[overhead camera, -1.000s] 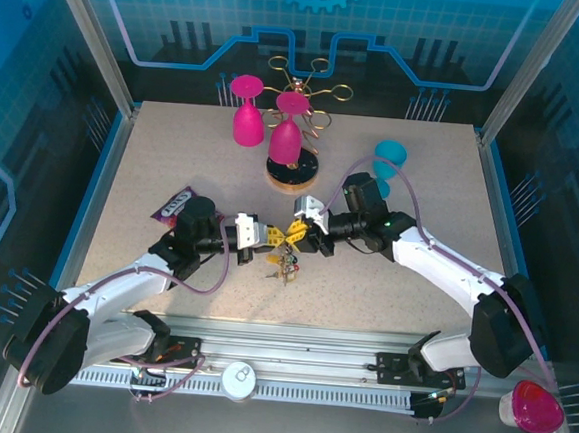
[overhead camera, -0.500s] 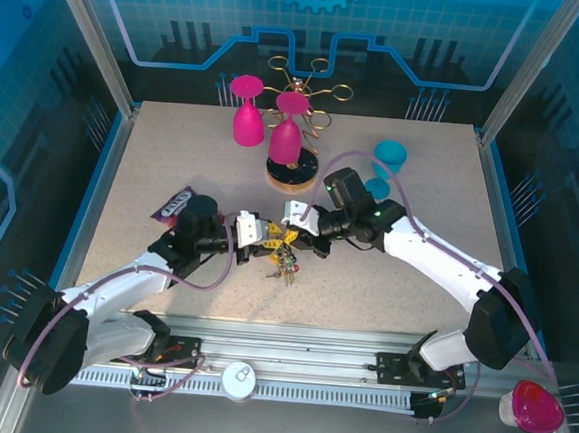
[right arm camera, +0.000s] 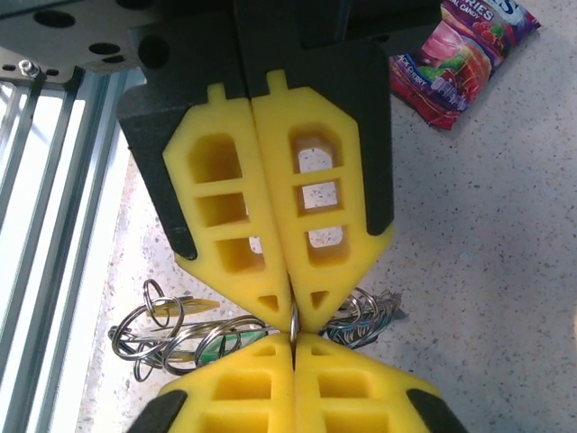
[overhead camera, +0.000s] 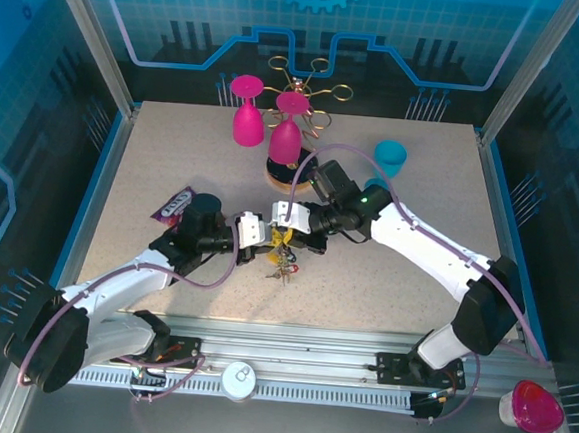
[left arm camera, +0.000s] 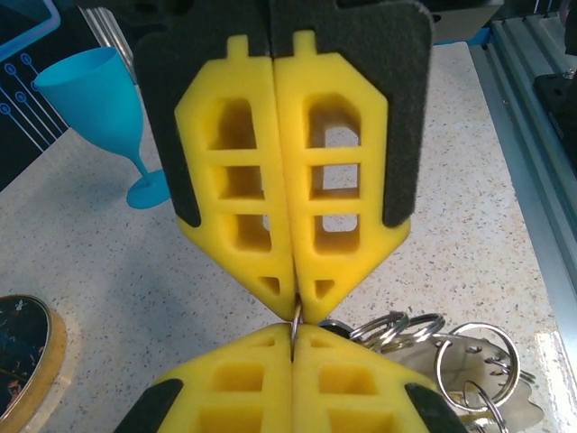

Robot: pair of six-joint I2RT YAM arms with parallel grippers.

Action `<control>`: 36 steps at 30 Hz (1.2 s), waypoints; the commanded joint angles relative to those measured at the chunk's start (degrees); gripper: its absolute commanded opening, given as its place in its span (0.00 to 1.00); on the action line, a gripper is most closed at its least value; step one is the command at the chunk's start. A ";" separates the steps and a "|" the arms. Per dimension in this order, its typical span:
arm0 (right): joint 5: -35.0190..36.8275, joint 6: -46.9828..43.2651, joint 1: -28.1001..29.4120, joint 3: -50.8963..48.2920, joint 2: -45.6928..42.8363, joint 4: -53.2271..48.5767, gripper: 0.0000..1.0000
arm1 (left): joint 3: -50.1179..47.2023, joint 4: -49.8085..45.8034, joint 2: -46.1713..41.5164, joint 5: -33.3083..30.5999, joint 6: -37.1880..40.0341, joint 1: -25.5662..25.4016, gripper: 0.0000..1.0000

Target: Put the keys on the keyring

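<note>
1. The left gripper [left arm camera: 296,305] is clenching its yellow pads flat together, nipping a thin grey wire of the keyring [left arm camera: 295,323] at the very tips.
2. The right gripper [right arm camera: 293,311] is squeezing the same wire, so both are grasping the keyring, tip against tip.
3. The visible piece of wire is running straight from one pair of tips into the other, roughly left to right across the table [overhead camera: 175,147] in the top view. The rest of the loop is hiding behind the pads, so its full lie cannot be told.
4. The keys [overhead camera: 284,263] are bunching just beneath the meeting grippers near the table's middle, trailing toward the near edge.
5. In the right wrist view, small split rings are fanning out to both sides of the pinched wire.
</note>
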 commanded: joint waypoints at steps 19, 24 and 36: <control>-14.57 16.39 -5.98 -22.56 -8.34 35.05 0.28 | -3.79 11.12 -2.10 3.09 -1.70 -0.61 0.00; -15.59 16.26 -6.37 -23.03 -7.73 35.31 0.14 | -4.18 11.55 -2.32 3.13 -1.96 -0.64 0.00; -15.03 12.27 -6.37 -20.22 -7.93 29.36 0.00 | -3.12 8.92 -1.94 2.71 -1.15 -0.64 0.06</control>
